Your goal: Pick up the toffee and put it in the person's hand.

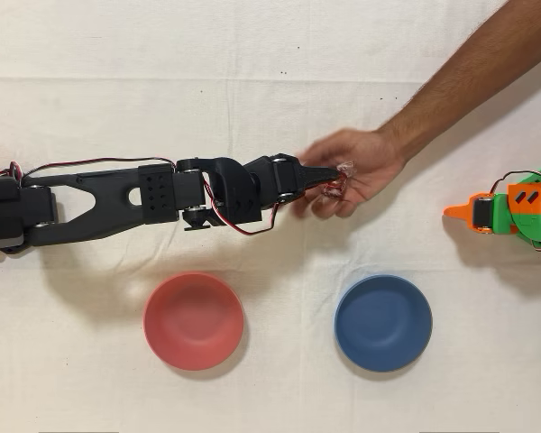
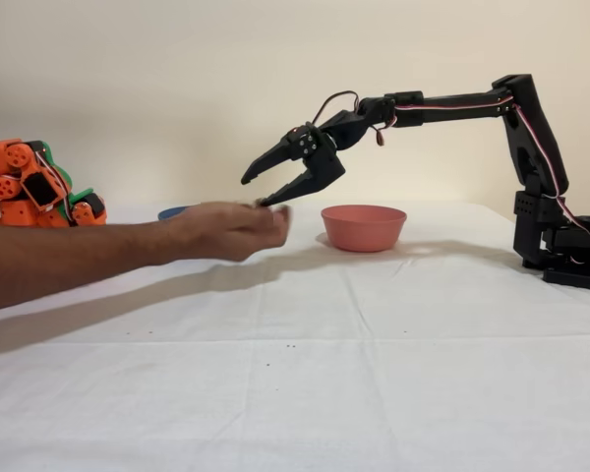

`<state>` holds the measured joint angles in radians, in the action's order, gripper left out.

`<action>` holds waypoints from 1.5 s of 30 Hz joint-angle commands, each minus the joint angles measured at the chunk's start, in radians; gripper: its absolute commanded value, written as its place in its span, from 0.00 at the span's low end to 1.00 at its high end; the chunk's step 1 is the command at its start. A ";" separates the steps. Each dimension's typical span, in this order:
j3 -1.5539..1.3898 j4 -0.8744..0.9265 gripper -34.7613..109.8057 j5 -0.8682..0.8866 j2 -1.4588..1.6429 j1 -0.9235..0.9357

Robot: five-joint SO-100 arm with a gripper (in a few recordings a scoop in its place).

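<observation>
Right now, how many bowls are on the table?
2. In the overhead view, the red bowl sits below the black arm, and the blue bowl lies right of it, below the person's hand.

The bench (image 1: 270, 397) is seen straight down from above in the overhead view. In the fixed view it is viewed level from one side, from fairly near. The black arm (image 1: 117, 194), hand (image 1: 347, 167) and red bowl (image 2: 363, 226) are shared by both views.

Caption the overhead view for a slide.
Black arm's open gripper delivers the toffee onto the person's hand.
</observation>
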<state>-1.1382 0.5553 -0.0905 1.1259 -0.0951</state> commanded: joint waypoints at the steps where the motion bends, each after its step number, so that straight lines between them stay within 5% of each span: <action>1: -0.015 0.023 0.37 0.011 0.184 -0.008; 15: -0.353 0.086 0.28 0.058 0.565 0.066; 25: -0.637 0.270 0.24 0.245 0.914 0.114; 34: -0.923 0.190 0.24 0.380 1.232 0.146; 45: -1.289 0.118 0.24 0.272 1.506 0.146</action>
<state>-2.3531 0.6964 0.2040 2.5280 0.0322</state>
